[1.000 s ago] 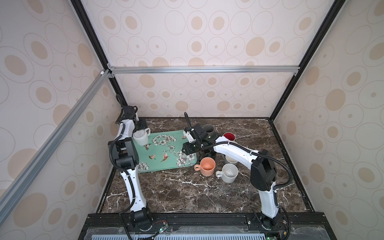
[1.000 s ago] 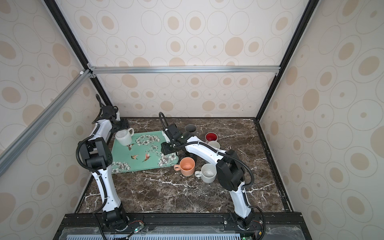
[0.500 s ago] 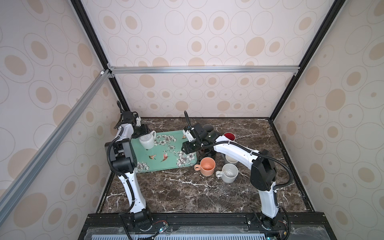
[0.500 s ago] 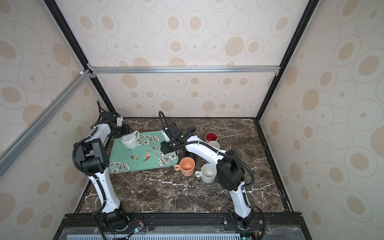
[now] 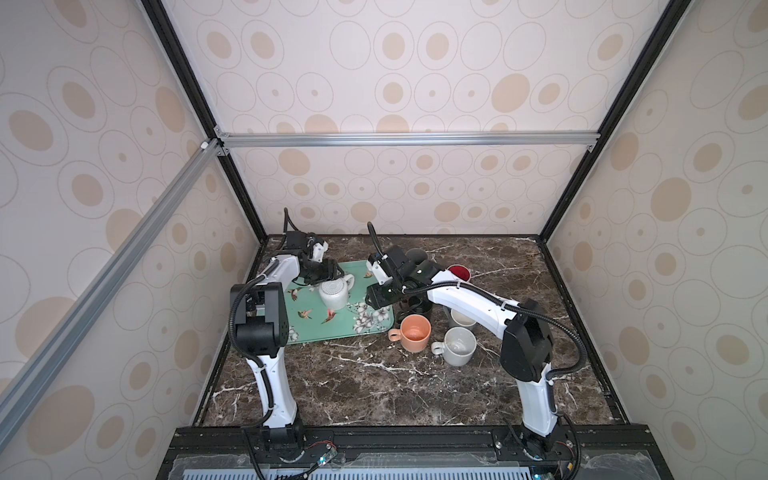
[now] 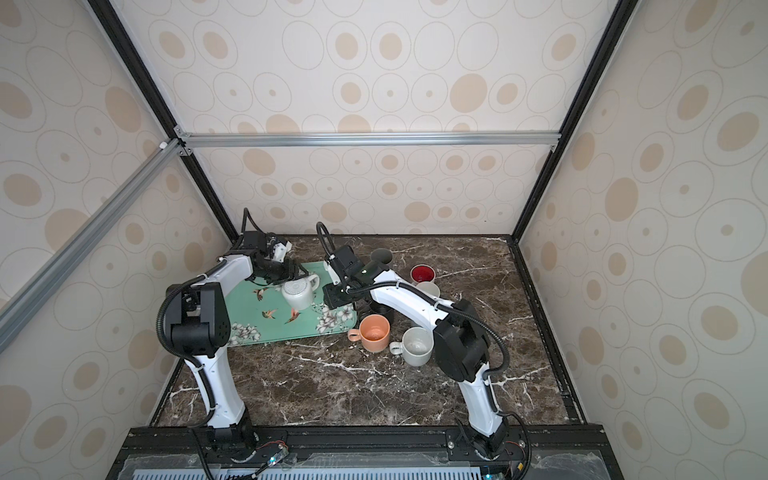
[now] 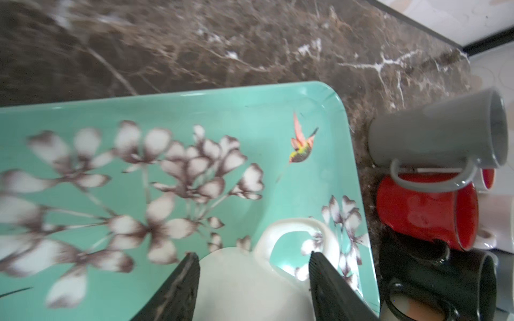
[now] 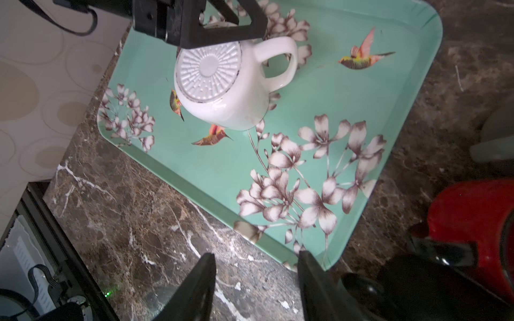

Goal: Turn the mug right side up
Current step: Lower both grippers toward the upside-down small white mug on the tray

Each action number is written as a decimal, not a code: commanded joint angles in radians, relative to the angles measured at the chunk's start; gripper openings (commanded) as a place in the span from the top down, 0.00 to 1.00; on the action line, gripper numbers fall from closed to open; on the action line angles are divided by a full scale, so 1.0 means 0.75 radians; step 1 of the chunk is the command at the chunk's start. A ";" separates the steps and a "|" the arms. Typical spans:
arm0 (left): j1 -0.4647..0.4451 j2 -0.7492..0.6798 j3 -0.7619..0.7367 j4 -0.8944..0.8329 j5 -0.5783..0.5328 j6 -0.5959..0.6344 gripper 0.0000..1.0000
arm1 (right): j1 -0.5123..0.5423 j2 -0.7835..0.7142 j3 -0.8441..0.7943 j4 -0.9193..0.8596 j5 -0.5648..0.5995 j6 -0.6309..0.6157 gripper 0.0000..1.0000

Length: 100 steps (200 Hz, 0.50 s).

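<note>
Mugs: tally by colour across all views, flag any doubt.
White mugs: at least 3
Red mug: 1
Red-inside mug: 1
Grey mug: 1
Orange mug: 1
Black mug: at least 1
Total: at least 8; the right arm hides some.

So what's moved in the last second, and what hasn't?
The left gripper brought the white mug from the far left corner of the tray toward its middle; its jaws straddle it, base up. The right gripper and the other mugs stayed put.

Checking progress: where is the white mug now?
In both top views the white mug sits base-up on the green tray, near the centre, left pincer straddling it.
</note>
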<state>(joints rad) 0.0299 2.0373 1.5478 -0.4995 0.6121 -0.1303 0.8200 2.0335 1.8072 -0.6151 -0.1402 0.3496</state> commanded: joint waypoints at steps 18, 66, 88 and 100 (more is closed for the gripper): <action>-0.088 -0.065 -0.027 0.005 0.076 0.078 0.37 | 0.006 -0.064 -0.046 0.003 0.073 -0.054 0.48; -0.103 -0.199 -0.110 0.048 -0.014 0.081 0.35 | -0.057 0.073 0.123 -0.007 0.074 -0.073 0.48; -0.065 -0.289 -0.171 0.113 -0.022 0.031 0.34 | -0.078 0.180 0.256 -0.011 0.081 -0.084 0.49; -0.039 -0.344 -0.219 0.160 -0.018 -0.006 0.34 | -0.086 0.253 0.347 -0.019 0.085 -0.093 0.49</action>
<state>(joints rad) -0.0364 1.8675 1.4265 -0.4549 0.6094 -0.1051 0.7712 2.1254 1.9675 -0.6163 -0.0929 0.3050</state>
